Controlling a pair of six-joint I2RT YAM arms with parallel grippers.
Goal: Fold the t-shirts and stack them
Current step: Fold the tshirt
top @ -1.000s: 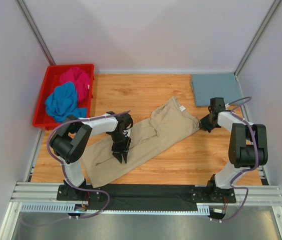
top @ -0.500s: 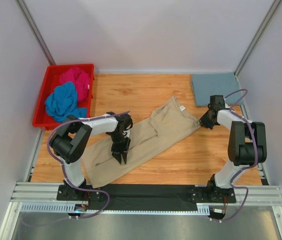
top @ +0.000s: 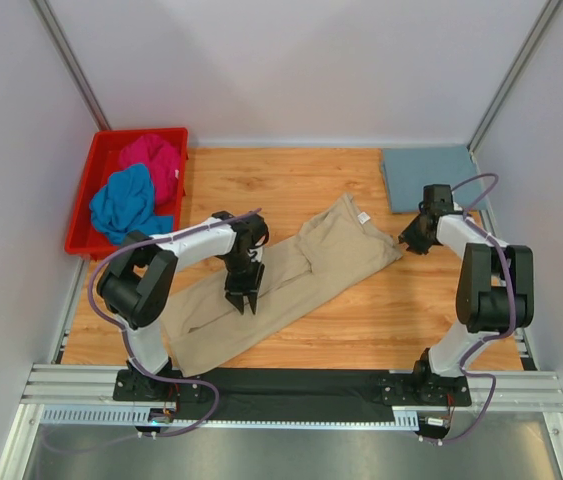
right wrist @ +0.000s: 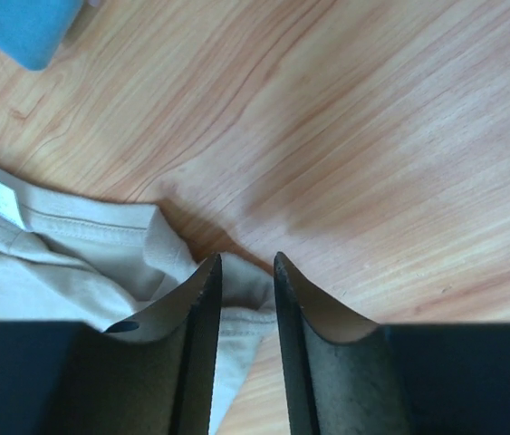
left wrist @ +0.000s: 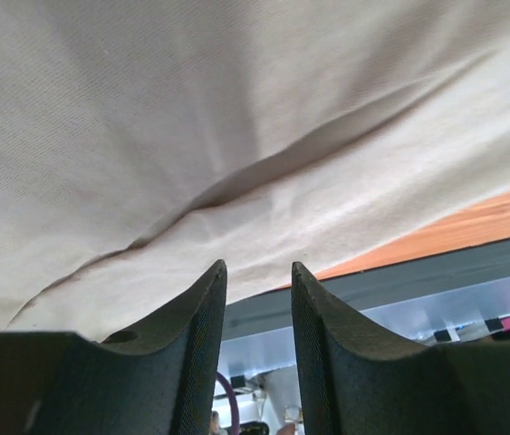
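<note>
Nearest us, the beige shirt [top: 296,272] lies on the table [top: 261,180]. It runs slantwise from the near left toward the far right and is already folded lengthwise. The left gripper [top: 242,300] hangs over its middle. In the left wrist view its fingers [left wrist: 202,308] stand narrowly apart with nothing between them, and a long crease crosses the cloth just ahead.

Farther right, the right gripper [top: 407,240] sits at the shirt's far right corner. Its fingers [right wrist: 202,299] are also only slightly parted. The hem shows in the gap, lying beneath the fingers and, we judge, not pinched.

We take this step to be squaring and flattening the shirt after the lengthwise fold. To do it well, we would:
- close the right gripper fully on that corner, catching both layers of the hem;
- have the left take an edge, not press down on the middle;
- draw the two apart, low over the wood, until the crease goes;
- fold again only once the sides lie straight.

At the far right corner a grey-blue shirt [top: 431,177] lies already folded, and we would match its size and stack there. At the far left, the red bin [top: 141,132] holds a bright blue shirt [top: 123,203] and a magenta shirt [top: 153,160], both unfolded.
</note>
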